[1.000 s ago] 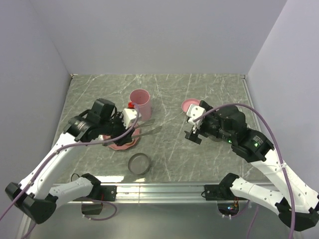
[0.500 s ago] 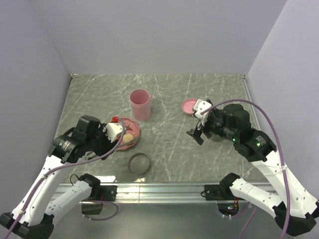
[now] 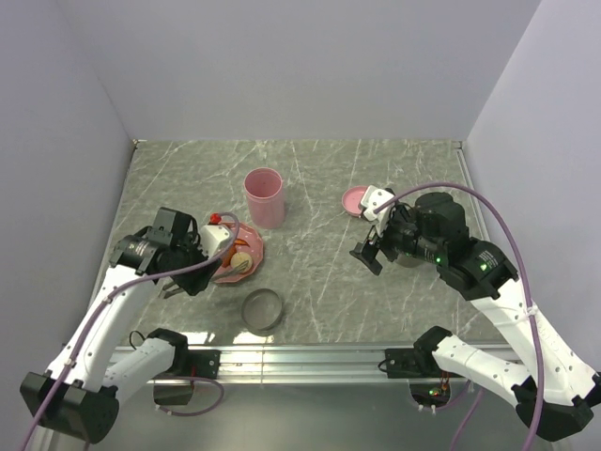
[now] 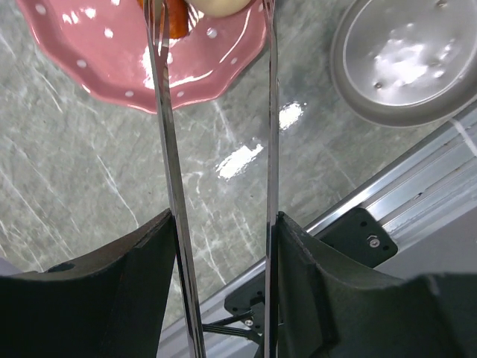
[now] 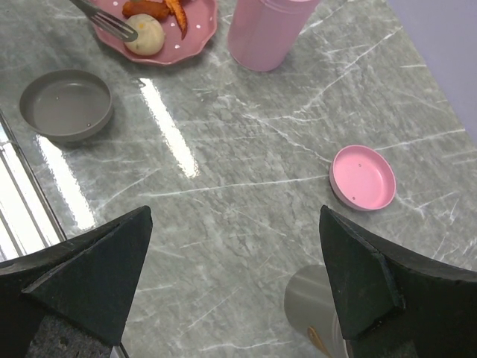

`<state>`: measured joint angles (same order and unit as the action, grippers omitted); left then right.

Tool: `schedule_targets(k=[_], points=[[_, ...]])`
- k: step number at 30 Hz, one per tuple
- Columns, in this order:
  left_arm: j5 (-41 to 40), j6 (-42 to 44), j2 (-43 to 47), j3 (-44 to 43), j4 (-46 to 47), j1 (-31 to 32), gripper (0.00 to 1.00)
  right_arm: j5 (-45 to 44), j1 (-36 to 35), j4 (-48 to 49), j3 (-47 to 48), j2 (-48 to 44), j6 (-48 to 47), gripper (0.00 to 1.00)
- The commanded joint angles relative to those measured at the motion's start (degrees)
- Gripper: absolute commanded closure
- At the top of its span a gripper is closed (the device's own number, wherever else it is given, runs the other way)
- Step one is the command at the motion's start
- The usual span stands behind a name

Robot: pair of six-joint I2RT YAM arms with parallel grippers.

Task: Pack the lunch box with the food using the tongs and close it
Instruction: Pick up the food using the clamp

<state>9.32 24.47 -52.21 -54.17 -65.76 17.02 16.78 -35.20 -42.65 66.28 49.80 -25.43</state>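
The step in hand was the first pick-up of food. The left gripper point(image 4: 223, 216) was clamped on the tongs point(image 4: 170, 164), one finger pressed on the outside of each arm and squeezing them partway together. The arms reached out over the plate point(image 4: 149, 74), which sat on the table point(image 4: 74, 194) near the left front. In the left wrist view the ball point(image 4: 216, 6) lay between the two arms at the frame's top edge, and the left arm crossed the strip point(image 4: 176, 19). From the right wrist, one tip sat just beside the ball on the plate; the other tip was hidden, so whether the ball was pinched could not be told. All three food pieces were on the plate, nothing packed yet.

The right gripper point(image 5: 235, 212) hung over the right half of the table with its jaws wide and empty. The tub point(image 5: 264, 33) stood upright just behind the plate; its matching lid point(image 5: 363, 177) lay apart to the right, so the tub looked to be the lunch box. A grey bowl point(image 5: 65, 104) sat empty in front of the plate.

The next move probably called for a firmer squeeze so the tips met around the ball, a lift clear of the plate rim, then a short carry back over the tub's mouth. A round ball may slip from thin tips, so a slow close would be wise
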Motion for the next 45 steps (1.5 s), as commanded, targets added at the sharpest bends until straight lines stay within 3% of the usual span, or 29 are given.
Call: schedule_targets(k=[1, 15, 45], points=[[2.28, 3.39, -1.05, -1.64, 0.98, -2.33, 0.42, 0.10, 0.40, -0.32, 2.63, 0.03, -0.67, 0.00], [5.88, 4.54, -5.62, -4.27, 1.86, -3.13, 0.43, -0.16, 0.40, 0.03, 1.31, 0.38, -1.73, 0.00], [2.98, 4.62, -9.05, 0.38, 4.32, -3.04, 0.42, -0.08, 0.40, -0.15, 1.22, 0.82, -2.08, 0.00]])
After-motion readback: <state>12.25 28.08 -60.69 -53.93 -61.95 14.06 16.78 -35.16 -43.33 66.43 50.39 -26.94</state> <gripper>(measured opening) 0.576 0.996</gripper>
